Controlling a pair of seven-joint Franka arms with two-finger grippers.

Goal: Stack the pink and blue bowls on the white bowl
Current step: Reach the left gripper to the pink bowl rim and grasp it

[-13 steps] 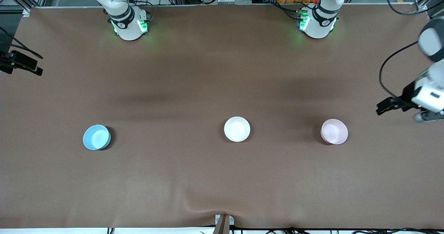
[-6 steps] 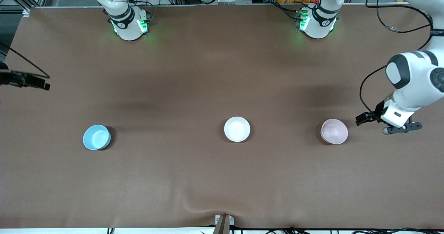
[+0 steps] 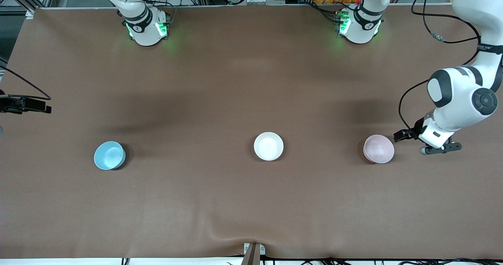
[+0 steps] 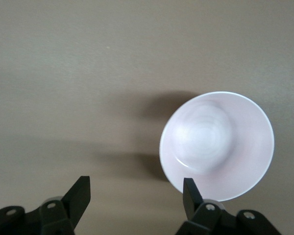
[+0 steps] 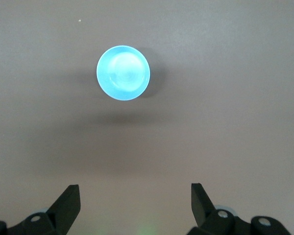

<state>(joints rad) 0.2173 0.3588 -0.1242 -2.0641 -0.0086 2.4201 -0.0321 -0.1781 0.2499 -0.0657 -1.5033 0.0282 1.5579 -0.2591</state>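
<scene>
Pink bowl (image 3: 378,149) stands upright on the bench (image 3: 251,202) toward the left arm's end; white bowl (image 3: 268,146) stands mid-bench; blue bowl (image 3: 109,155) stands toward the right arm's end. The three lie in one row, well apart, none stacked.

Surroundings: the bench is covered by a brown mat. A small bracket (image 3: 253,251) sits at the bench edge nearest the front camera. Nothing lies between the bowls.

Left pincer (image 3: 434,147) is just beside the pink bowl, over the bench toward the left arm's end. Front view shows its housing and a dark camera mount; the fingers are visible just right of the pink bowl. Left wrist view shows both fingertips (image 4: 78,196) spread wide, holding nothing, with the pink bowl (image 4: 217,145) close to one tip and its rim partly covered by that tip.

Right pincer (image 5: 134,205) is cut off at the edge of the front view; its dark fingers show there. Right wrist view shows its fingers (image 5: 66,203) spread wide and empty, high over bare bench, with the blue bowl (image 5: 123,73) small and apart from them.

The white bowl appears in the front view only
</scene>
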